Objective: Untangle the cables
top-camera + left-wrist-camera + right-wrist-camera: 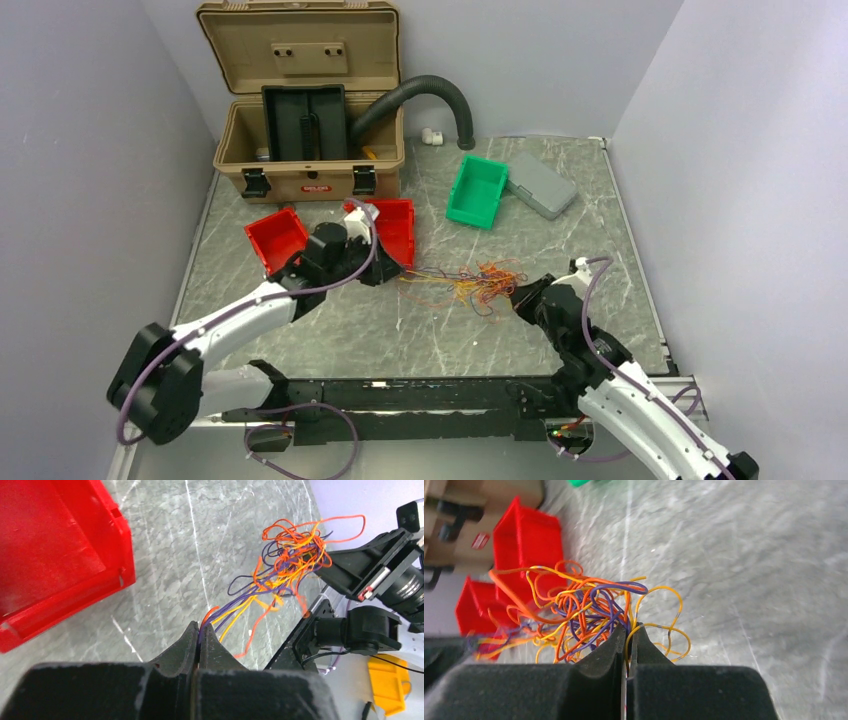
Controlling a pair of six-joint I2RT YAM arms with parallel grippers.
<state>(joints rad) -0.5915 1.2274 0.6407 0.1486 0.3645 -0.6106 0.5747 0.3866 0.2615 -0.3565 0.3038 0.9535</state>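
we see the cables [468, 283] bunched over the bench [400, 335], just right of the closest red bin [398, 228]. our left tool [200, 630] grips purple and yellow strands beside that bin; our right tool [628, 629] pinches strands on the tangle's far side from it.

From above and behind the arm bases [160, 385] we look down over the whole table [420, 340], out to the tan toolbox [310, 100] at the back wall [530, 60]. On the left wrist we sit close behind the left gripper [200, 632], low over the table, facing the right arm [362, 567]. On the right wrist we look past the right gripper [628, 632] toward the red bins [526, 535]. All three views share the cables [470, 285] and the marbled table.
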